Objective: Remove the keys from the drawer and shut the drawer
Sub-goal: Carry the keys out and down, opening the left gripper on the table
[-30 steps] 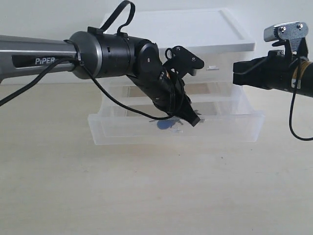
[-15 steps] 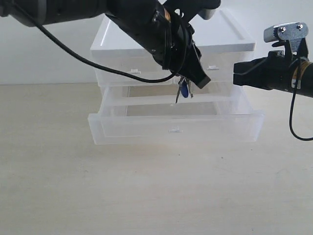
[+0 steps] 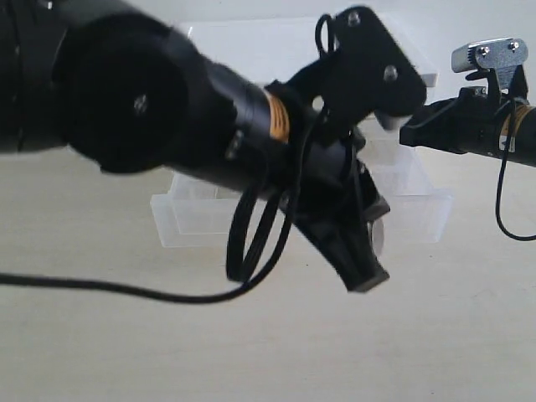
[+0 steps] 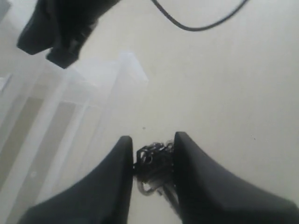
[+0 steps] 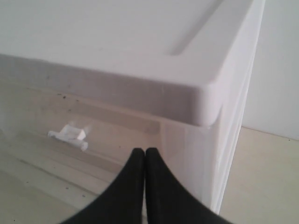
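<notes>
- While pinched tight in black left gripper (image 4: 152,136), small bunch of grey metal keys (image 4: 154,163) hangs above beige tabletop (image 4: 224,93), outside drawer.
- Wide translucent white plastic drawer (image 3: 419,213): pulled out, approx 12 o'clock of that gripper in ext. view.
- Black right gripper (image 5: 145,151): fingers pressed together, empty, at 3 o'clock of white plastic cabinet (image 5: 117,42).

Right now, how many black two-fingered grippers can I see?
2. The left gripper holds the grey metal keys outside the open translucent plastic drawer; the right gripper sits shut beside the top corner of the white cabinet.
</notes>
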You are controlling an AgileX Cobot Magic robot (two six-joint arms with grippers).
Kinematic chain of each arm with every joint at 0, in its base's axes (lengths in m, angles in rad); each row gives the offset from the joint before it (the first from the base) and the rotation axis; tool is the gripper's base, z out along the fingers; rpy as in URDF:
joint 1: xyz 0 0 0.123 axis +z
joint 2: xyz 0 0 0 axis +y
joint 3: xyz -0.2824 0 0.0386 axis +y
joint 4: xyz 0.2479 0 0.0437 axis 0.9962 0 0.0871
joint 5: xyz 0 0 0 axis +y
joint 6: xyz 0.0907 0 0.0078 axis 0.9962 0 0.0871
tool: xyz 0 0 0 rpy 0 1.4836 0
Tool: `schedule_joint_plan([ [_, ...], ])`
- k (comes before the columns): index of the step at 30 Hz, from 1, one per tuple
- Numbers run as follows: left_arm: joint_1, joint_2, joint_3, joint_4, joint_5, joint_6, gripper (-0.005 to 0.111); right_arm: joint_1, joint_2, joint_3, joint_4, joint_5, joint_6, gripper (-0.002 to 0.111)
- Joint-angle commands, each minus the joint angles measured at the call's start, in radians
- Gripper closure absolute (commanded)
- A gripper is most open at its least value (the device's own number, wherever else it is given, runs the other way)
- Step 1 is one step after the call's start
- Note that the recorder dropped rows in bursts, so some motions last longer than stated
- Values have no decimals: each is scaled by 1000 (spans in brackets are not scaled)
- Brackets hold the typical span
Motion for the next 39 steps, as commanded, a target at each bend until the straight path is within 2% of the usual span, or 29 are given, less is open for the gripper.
schedule_joint_plan([
  [1, 2, 21, 150, -16, -178, 3, 102, 1, 1, -3, 11, 0, -2, 108],
  [7, 72, 148, 214, 9, -395, 45, 102, 1, 1, -3, 9, 6, -2, 108],
  [15, 114, 287, 214, 32, -524, 165, 102, 1, 1, -3, 9, 8, -6, 108],
  [23, 140, 306, 214, 32, -587, 180, 101, 1, 1, -3, 9, 10, -10, 108],
  [25, 143, 306, 214, 32, -592, 180, 93, 1, 1, -3, 9, 12, -10, 108],
  [30, 143, 304, 214, 32, -589, 180, 55, 1, 1, -3, 9, 12, -10, 108],
  [32, 143, 304, 214, 32, -589, 183, 49, 1, 1, -3, 9, 12, -10, 108],
  [35, 143, 294, 214, 32, -586, 187, 53, 1, 1, -3, 9, 12, -10, 108],
  [37, 141, 284, 216, 32, -572, 187, 62, 1, 1, -3, 9, 15, -10, 108],
  [39, 139, 271, 216, 32, -554, 187, 77, 1, 1, -3, 9, 15, -10, 108],
])
